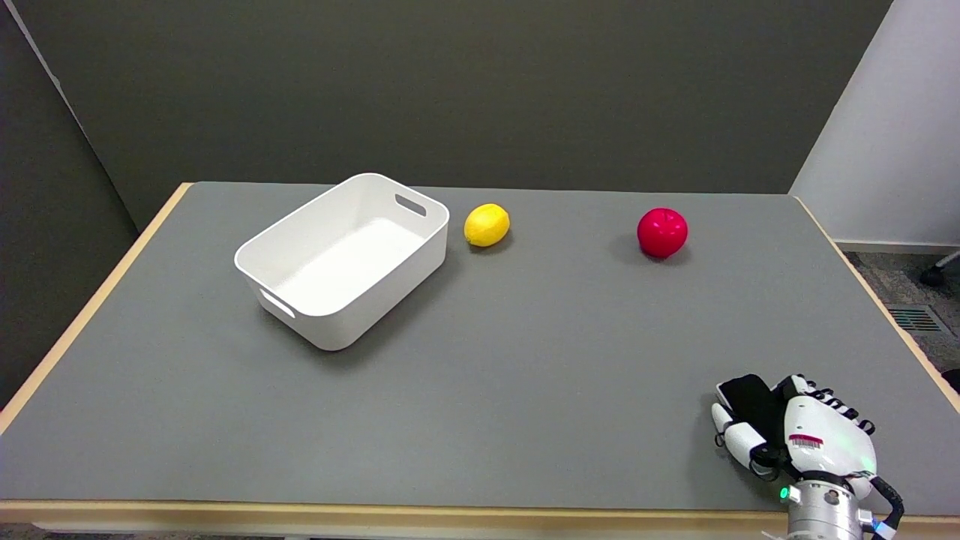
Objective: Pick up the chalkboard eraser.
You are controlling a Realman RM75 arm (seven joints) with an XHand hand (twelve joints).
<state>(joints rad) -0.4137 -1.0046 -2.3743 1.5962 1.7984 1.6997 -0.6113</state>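
The chalkboard eraser (746, 401) is a black block with a pale edge, near the table's front right corner. My right hand (806, 439) comes in from the lower right and grips it. The thumb (731, 435) lies along its left side and the other fingers (829, 397) curl over its right side. Most of the eraser's near end is hidden under the palm. I cannot tell whether the eraser rests on the table or hangs just above it.
A white bin (341, 259) with handle slots stands at the back left, nothing showing inside. A yellow lemon (487, 224) lies just right of it. A red apple (662, 232) sits at the back right. The table's front edge (450, 514) runs close to my hand.
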